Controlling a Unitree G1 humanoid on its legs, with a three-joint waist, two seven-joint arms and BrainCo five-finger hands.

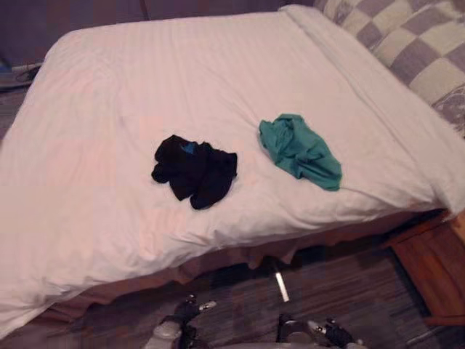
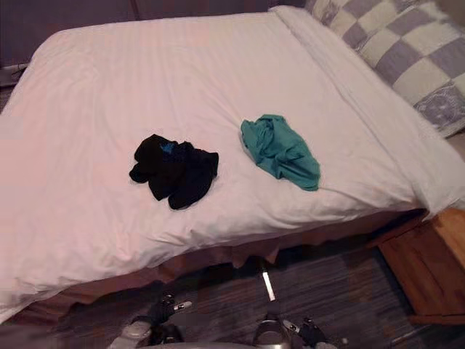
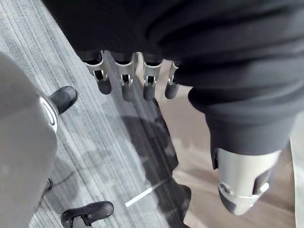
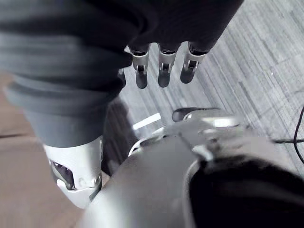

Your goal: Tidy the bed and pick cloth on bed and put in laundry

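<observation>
floor [image 1: 334,291]: grey striped carpet in front of the bed, with a short white strip [image 1: 282,286] lying on it close to the bed's near edge.
bed [image 1: 94,218]: wide, covered by a white faintly striped duvet [image 1: 218,65] that hangs over the near edge and sags lower toward the robot's left.
checked pillow [image 1: 414,43]: grey and cream squares, at the far right of the bed, propped against the duvet's edge.
nightstand [image 1: 432,269]: reddish-brown wood, on the floor just beside the bed's near right corner.
black cloth [image 1: 195,169]: crumpled in a heap on the duvet, toward the near edge, with a small patch of blue showing in its folds.
teal cloth [image 1: 299,150]: bunched on the duvet to the right of the black cloth, near it but apart, its lower end pointing at the bed's near right corner.
left hand [image 3: 124,83]: hanging low over the carpet, fingers straight and side by side, thumb held apart, empty.
right hand [image 4: 164,71]: likewise low over the carpet, fingers straight in a row, thumb apart, empty.
</observation>
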